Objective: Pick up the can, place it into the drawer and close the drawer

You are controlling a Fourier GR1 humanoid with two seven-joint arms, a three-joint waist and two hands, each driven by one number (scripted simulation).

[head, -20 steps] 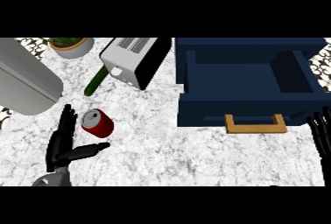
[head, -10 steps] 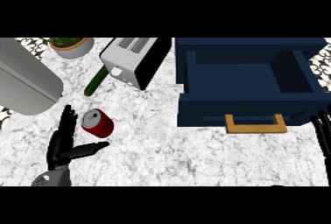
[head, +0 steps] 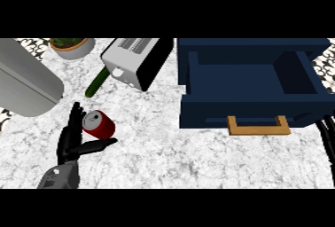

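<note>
Left hand [head: 71, 141] — I log it at the lower left of the marble counter [head: 170, 155], fingers straight beside the red can [head: 99, 124] and thumb stretched out below it, touching or nearly so but not closed on it; the can lies tilted between them. Right hand [head: 328, 137] — only dark fingers show at the right edge, extended and holding nothing, just beside the navy drawer [head: 252, 114], which I note stands open with its wooden handle [head: 258, 126] toward me. Behind the can: a green cucumber [head: 97, 82], a toaster [head: 136, 62], a potted plant [head: 69, 46].
</note>
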